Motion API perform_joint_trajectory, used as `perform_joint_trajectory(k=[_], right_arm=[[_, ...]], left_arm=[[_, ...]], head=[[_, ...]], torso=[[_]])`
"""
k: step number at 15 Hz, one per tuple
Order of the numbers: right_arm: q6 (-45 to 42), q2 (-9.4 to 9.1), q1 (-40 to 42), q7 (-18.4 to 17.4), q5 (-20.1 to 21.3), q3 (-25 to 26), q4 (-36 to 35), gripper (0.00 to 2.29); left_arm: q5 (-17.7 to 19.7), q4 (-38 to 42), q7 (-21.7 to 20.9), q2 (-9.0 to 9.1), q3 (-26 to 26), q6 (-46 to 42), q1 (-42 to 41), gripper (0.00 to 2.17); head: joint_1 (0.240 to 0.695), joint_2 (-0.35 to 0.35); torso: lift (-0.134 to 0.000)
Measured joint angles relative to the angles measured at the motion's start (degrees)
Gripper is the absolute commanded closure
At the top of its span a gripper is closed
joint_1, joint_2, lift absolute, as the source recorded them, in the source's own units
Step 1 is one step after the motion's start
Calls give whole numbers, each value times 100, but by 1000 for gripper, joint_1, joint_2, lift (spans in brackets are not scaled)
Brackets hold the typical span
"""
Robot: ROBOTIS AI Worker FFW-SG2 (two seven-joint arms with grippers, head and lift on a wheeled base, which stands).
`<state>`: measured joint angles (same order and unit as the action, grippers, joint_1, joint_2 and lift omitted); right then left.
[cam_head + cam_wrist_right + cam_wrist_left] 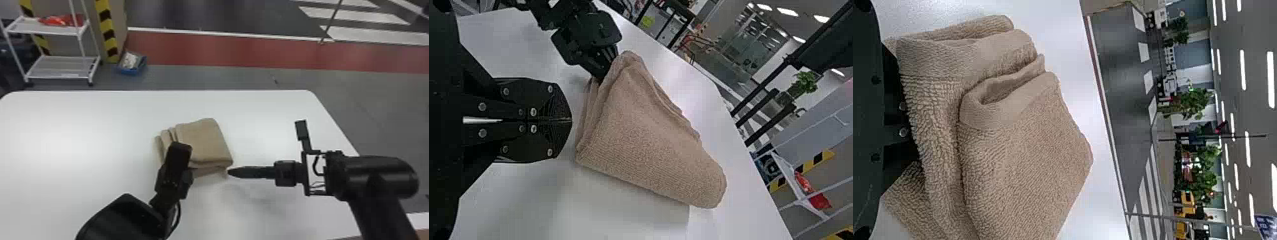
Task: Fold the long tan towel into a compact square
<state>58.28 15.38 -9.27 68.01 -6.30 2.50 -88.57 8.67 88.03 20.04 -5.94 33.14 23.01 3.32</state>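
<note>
Against the near left side of the folded towel (204,140) on the counter (79,127) sits the left pincer (186,180), its jaws shut, the right pincer (228,172) clenched just beside the near right corner, a white cart (48,30) beyond.

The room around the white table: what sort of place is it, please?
It looks like a large indoor hall, perhaps a robotics test area: long ceiling lights hang overhead, road-like white stripes mark the floor, and yellow-and-black hazard striping stands beyond the table.
</note>
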Motion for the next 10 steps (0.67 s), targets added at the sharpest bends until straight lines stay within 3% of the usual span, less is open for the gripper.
perform_joint_trajectory(k=[4, 10], right_arm=[[-685, -61, 99, -492, 442, -164, 45, 2206], [-1210, -275, 102, -1011, 503, -257, 201, 2206]], left_arm=[[27, -12, 24, 8, 3, -28, 35, 2142], [11, 189, 34, -49, -21, -11, -166, 2142]], head=[[695, -162], [695, -145]], torso=[[-125], [-125]])
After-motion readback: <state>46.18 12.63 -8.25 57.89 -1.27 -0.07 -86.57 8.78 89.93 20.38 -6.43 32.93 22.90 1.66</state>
